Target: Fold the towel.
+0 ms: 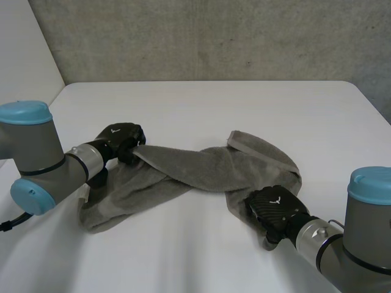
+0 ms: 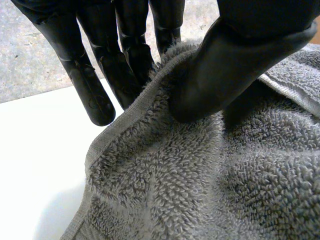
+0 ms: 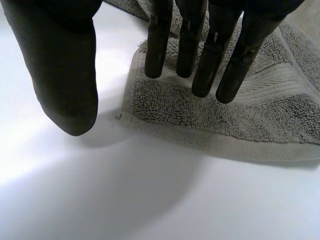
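Note:
A grey towel (image 1: 201, 171) lies rumpled and twisted across the middle of the white table (image 1: 208, 104). My left hand (image 1: 122, 141) is at the towel's left end, with its thumb (image 2: 235, 65) pressing the hemmed edge of the towel (image 2: 200, 170) against the fingers (image 2: 125, 60) behind it. My right hand (image 1: 273, 210) rests over the towel's near right corner. In the right wrist view its fingers (image 3: 200, 45) are straight and touch the top of that towel corner (image 3: 210, 115), while the thumb (image 3: 65, 75) hangs apart over bare table.
A concrete wall (image 1: 214, 36) stands behind the table's far edge. Bare white table surface lies in front of the towel and around both ends.

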